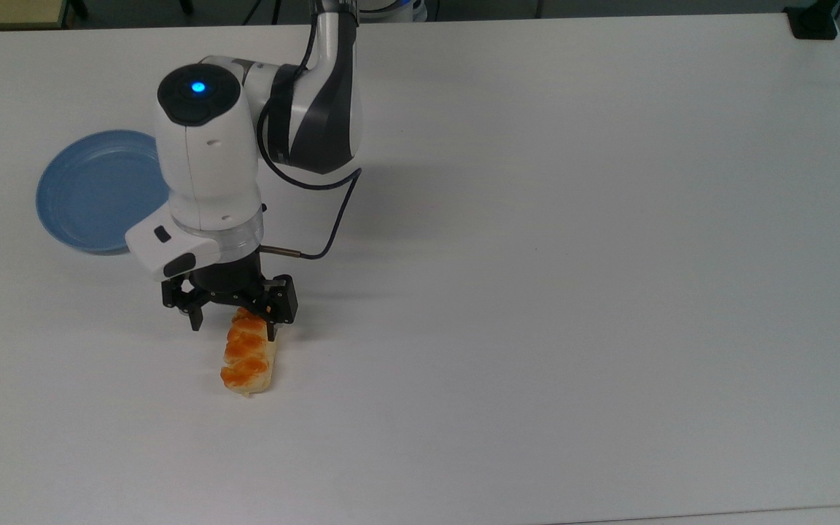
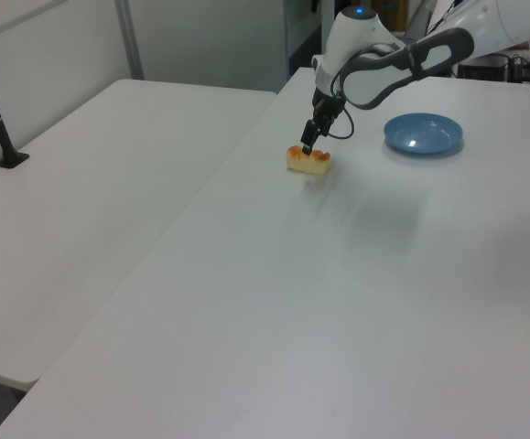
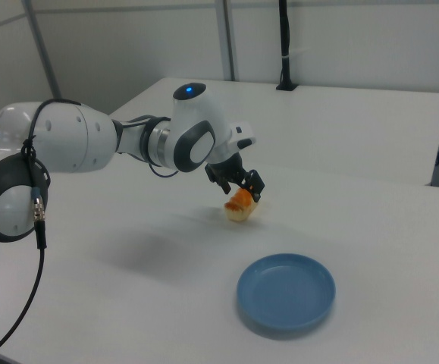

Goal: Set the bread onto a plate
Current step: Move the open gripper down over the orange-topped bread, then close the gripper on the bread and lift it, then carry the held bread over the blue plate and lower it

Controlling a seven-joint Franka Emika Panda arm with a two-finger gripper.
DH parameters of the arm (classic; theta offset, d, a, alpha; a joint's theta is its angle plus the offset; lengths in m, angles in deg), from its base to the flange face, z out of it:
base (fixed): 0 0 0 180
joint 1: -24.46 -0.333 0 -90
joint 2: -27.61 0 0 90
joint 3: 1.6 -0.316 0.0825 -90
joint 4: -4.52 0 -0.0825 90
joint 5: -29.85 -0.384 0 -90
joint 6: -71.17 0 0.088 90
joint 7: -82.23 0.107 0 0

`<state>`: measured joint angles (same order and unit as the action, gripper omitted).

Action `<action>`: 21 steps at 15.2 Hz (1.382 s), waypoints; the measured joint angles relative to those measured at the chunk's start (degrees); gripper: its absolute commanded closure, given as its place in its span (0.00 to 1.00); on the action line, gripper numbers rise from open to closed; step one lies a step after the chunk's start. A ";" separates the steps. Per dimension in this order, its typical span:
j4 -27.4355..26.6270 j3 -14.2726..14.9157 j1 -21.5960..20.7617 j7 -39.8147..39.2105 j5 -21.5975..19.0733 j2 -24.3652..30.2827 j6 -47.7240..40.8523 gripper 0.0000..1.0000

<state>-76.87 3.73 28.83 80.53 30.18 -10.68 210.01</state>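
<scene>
Top view: your gripper (image 1: 232, 329) hangs with its fingers spread apart and pointing down at the white table (image 1: 573, 292), straddling the near end of the bread (image 1: 248, 357); one fingertip lies over the loaf's edge, the other stands clear of it on the top view's left, and nothing is held. The bread, an oblong beige loaf with orange-brown crust bumps, lies flat on the table, stretching away from your gripper toward the bottom of the top view. The light-blue plate (image 1: 92, 191) sits well apart from your gripper, behind it and toward the top view's left, partly covered by the white arm (image 1: 205, 157). Left view: your gripper (image 2: 308, 146) meets the bread (image 2: 308, 161) from above, with the plate (image 2: 423, 133) off toward the left view's right. Right view: your gripper (image 3: 241, 186) is just above the bread (image 3: 239, 205), and the plate (image 3: 286, 293) lies apart, lower in the picture.
</scene>
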 measured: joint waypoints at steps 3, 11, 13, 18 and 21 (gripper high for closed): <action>0.10 -0.13 -0.15 0.00 0.00 -1.34 0.00 0.24; 1.23 -0.37 -0.09 0.64 0.00 -1.48 0.01 0.67; 1.39 0.01 0.08 0.43 0.00 0.72 -0.88 0.67; -4.22 3.85 1.56 -9.55 0.00 11.19 -16.39 0.67; -11.02 8.52 2.20 -16.15 0.00 15.49 -18.02 0.66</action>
<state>-87.90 12.25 31.03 64.38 30.17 4.81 191.99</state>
